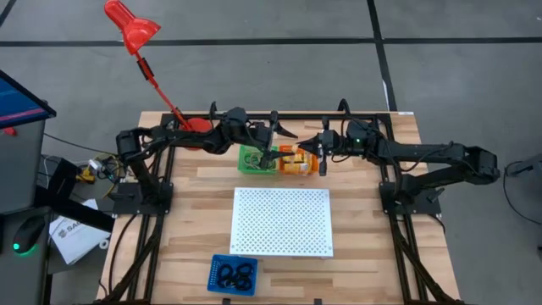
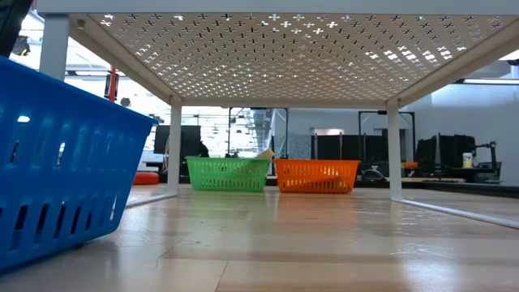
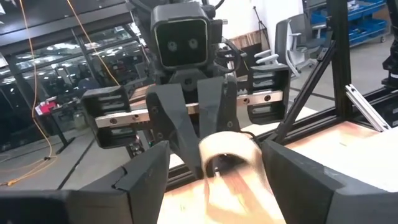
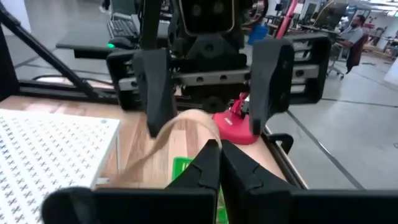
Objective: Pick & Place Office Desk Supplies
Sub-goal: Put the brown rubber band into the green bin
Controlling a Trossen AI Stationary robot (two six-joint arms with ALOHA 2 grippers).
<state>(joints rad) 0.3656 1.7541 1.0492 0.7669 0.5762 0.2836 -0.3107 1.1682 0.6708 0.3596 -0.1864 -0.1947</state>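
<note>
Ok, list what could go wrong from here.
1. The tan loop, seemingly pinched by the shut right gripper between the fingers of the open left gripper, could slip or spring away and miss the green basket and orange basket below.
2. The grippers face each other very closely; their fingers could collide.

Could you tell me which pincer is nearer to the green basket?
Left: the left pincer hangs over the green basket; the right pincer is over the orange basket beside it.
</note>
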